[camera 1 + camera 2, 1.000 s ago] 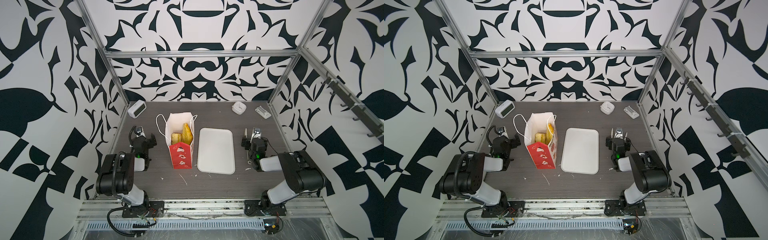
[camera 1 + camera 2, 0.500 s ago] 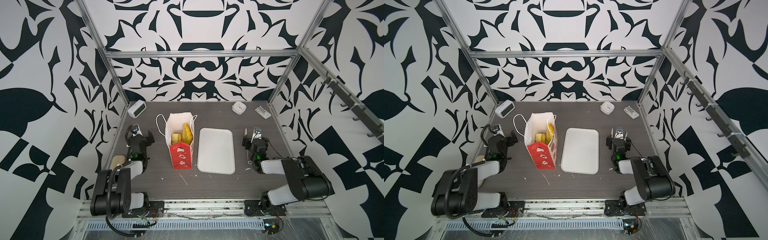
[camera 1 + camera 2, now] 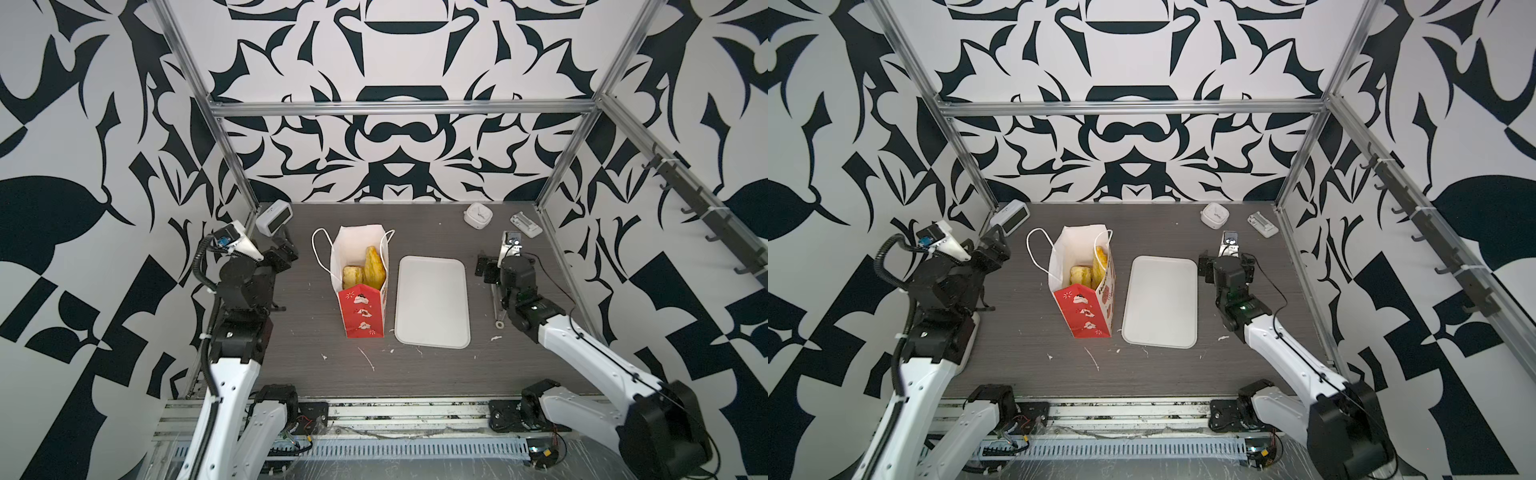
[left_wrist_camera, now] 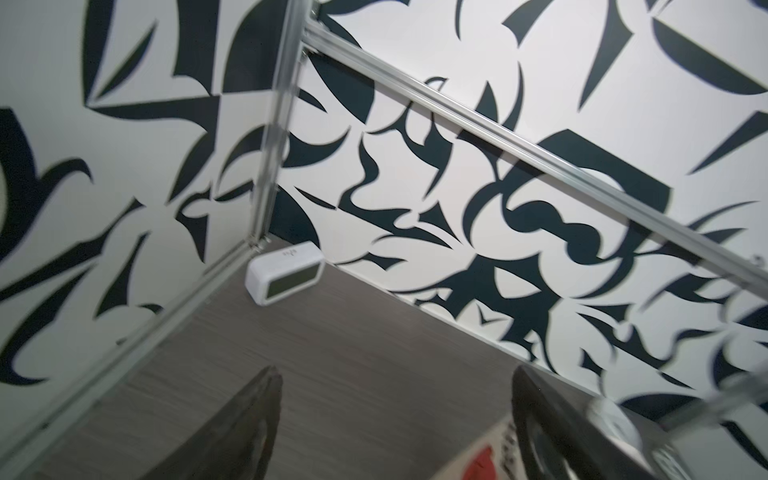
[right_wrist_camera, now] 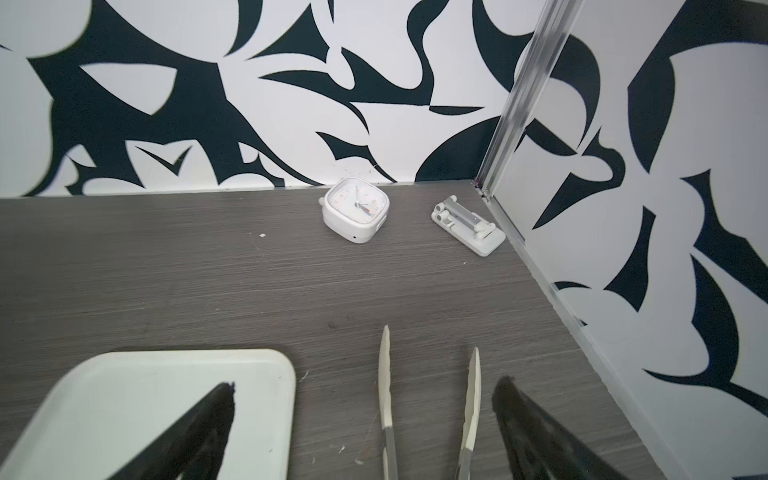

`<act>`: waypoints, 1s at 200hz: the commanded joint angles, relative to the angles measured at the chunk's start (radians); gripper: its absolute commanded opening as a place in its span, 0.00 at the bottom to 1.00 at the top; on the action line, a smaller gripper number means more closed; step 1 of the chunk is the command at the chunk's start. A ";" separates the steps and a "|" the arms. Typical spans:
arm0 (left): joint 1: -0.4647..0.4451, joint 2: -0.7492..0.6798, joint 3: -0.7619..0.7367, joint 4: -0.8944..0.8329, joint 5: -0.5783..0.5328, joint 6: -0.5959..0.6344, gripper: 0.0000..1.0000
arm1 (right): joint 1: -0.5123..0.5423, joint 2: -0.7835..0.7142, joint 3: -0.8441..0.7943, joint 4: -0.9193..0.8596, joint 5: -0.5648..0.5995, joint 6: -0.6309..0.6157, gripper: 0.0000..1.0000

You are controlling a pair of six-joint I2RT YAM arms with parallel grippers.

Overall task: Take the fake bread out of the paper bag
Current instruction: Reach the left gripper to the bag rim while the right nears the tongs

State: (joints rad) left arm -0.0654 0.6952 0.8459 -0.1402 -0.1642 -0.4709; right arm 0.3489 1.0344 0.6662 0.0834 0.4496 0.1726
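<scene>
As it stands, red paper bag [image 3: 362,313], golden fake bread [image 3: 373,266] inside

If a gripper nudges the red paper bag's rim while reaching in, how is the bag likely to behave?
The paper bag stands tall on a narrow base, so it would probably tip or slide rather than hold still. Its thin white walls likely buckle under a push. The fake bread inside may weigh it down slightly.

A matt grey wood-grain tabletop [image 3: 332,374] is seen; the red printed paper bag [image 3: 363,316] appears smooth, the white rounded tray [image 3: 432,307] possibly plastic.
</scene>
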 commanded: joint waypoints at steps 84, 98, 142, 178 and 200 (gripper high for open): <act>-0.020 -0.075 0.025 -0.428 0.569 -0.110 0.80 | 0.009 -0.100 0.083 -0.432 -0.170 0.154 1.00; -0.032 -0.035 0.029 -0.427 0.561 -0.104 0.79 | 0.009 -0.098 0.077 -0.435 -0.173 0.164 0.99; -0.178 0.087 0.075 -0.403 0.378 -0.066 0.76 | 0.009 -0.105 0.056 -0.432 -0.172 0.175 0.99; -0.267 0.191 0.122 -0.388 0.224 -0.057 0.72 | 0.009 -0.089 0.055 -0.438 -0.164 0.175 0.99; -0.270 0.219 0.133 -0.361 0.209 -0.061 0.67 | 0.009 -0.083 0.049 -0.442 -0.161 0.171 0.99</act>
State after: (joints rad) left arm -0.3294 0.8951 0.9459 -0.5182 0.1299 -0.5381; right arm 0.3534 0.9482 0.7254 -0.3515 0.2798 0.3378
